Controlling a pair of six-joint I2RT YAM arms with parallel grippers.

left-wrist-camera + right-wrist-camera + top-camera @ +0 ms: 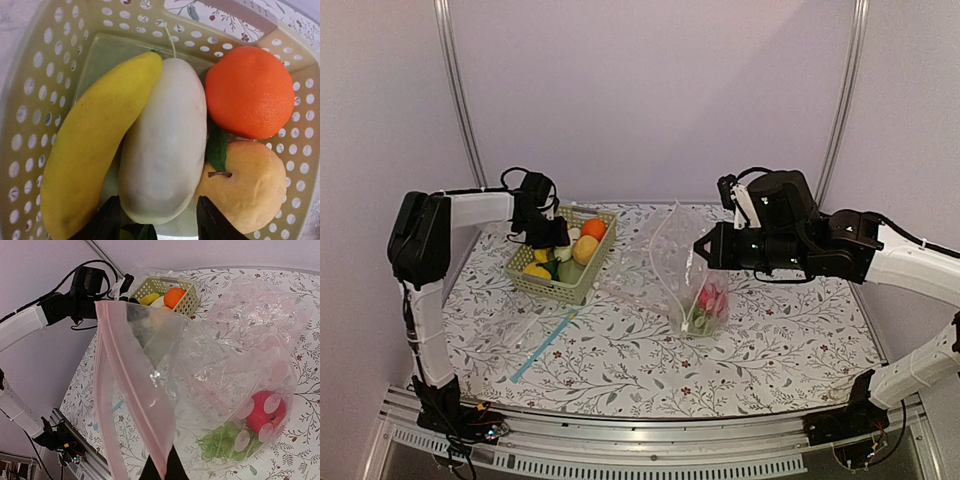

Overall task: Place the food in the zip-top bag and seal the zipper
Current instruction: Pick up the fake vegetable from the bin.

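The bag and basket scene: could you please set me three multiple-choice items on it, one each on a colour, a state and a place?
1. What colour is the strip along the mouth of the bag?
A) blue B) pink C) yellow

2. The right gripper is:
A) open and empty B) shut and empty C) shut on the strip

3. The radish lies:
A) in the bag B) in the right gripper C) in the basket, beside the banana

Key:
1 B, since the right wrist view shows the strip pale pink.
2 C, since its fingers pinch the strip and hold the bag's mouth up.
3 C, since the left wrist view shows it alongside the banana inside the basket.
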